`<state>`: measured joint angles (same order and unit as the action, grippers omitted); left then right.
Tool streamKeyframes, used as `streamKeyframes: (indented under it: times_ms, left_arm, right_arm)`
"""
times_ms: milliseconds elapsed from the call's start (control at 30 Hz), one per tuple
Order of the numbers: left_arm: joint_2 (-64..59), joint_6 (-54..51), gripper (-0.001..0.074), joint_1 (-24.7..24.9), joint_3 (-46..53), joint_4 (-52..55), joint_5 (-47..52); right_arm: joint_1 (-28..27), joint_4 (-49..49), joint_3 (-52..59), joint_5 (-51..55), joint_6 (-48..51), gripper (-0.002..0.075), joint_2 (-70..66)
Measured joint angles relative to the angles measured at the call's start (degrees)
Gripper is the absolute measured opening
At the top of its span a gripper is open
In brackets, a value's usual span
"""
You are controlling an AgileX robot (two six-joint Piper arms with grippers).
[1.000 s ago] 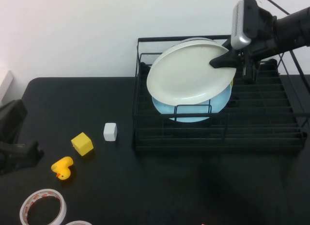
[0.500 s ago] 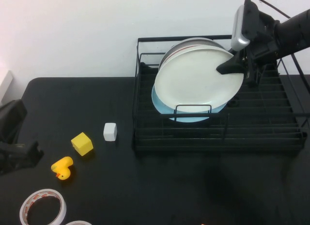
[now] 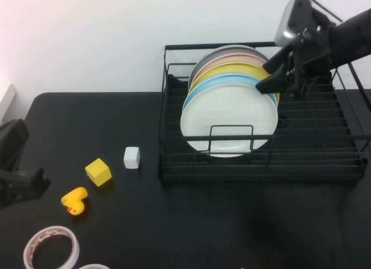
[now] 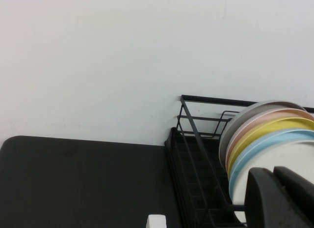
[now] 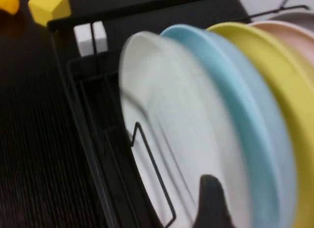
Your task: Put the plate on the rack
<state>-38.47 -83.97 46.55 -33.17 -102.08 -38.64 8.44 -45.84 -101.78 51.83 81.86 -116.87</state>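
The black tabletop [image 3: 174, 222] carries everything shown. On its far right portion stands the big rectangular black wire dish rack [image 3: 313, 159], with a raised frame and a slotted base. The large round plain white plate [image 3: 227, 121] stands on edge in the rack's left end, as the frontmost of a row of plates. Directly behind it come the light blue plate [image 3: 232, 79], the yellow plate [image 3: 229, 69], a pale pink plate [image 3: 223, 59] and a grey-white plate [image 3: 220, 51] at the back. In the right wrist view, the white plate [image 5: 167, 120] lies close against the light blue plate [image 5: 230, 115], and a wire loop of the rack [image 5: 98, 154] crosses its face.

My right pincer [image 3: 273, 77] is above the rack at the white plate's upper right rim. One dark finger [image 3: 268, 86] lies over that rim. The two fingers stand open and do not grip the plate.

My left pincer [image 3: 20, 185] is held high at the table's left edge, well apart from the rack. It is shut and empty.

Left of the rack sit a small white cube [image 3: 132, 157], a yellow cube [image 3: 98, 171] and a yellow toy duck [image 3: 75, 200]. A roll of white tape [image 3: 51, 247] lies at the near left edge.
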Motion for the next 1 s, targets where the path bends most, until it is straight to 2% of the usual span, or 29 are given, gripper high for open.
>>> streamKeyframes:
  times_ms: [100, 300, 367, 500, 633, 800, 1000]
  left_arm:
    - [0.0, 0.0, -0.0002, 0.0, 0.0, 0.0, -0.22]
    - [0.0, 0.0, -0.0001, 0.0, 0.0, 0.0, -0.22]
    - [0.0, 0.0, -0.0001, 0.0, 0.0, 0.0, -0.22]
    - [0.0, 0.0, -0.0001, 0.0, 0.0, 0.0, -0.22]
    - [0.0, 0.0, -0.0001, 0.0, 0.0, 0.0, -0.22]
    - [0.0, 0.0, -0.0001, 0.0, 0.0, 0.0, -0.22]
    - [0.0, -0.14, -0.0002, 0.0, 0.0, 0.0, -0.22]
  right_arm:
    - [0.0, 3.06, 0.0, 0.0, -6.4, 0.0387, 3.41]
    - [0.0, 5.86, 0.0, 1.79, -15.23, 0.0086, 13.96]
    - [0.0, 5.35, 0.0, 3.33, -16.76, 0.004, 17.31]
    - [0.0, 0.98, 2.21, 5.66, -17.73, 0.0009, 25.32]
    - [0.0, -5.63, 9.74, 4.98, -15.67, 0.0006, 34.69]
    - [0.0, -10.04, 23.46, -2.13, -12.62, 0.0005, 48.57]
    - [0.0, -10.77, 38.49, -10.36, -11.97, 0.0004, 66.3]
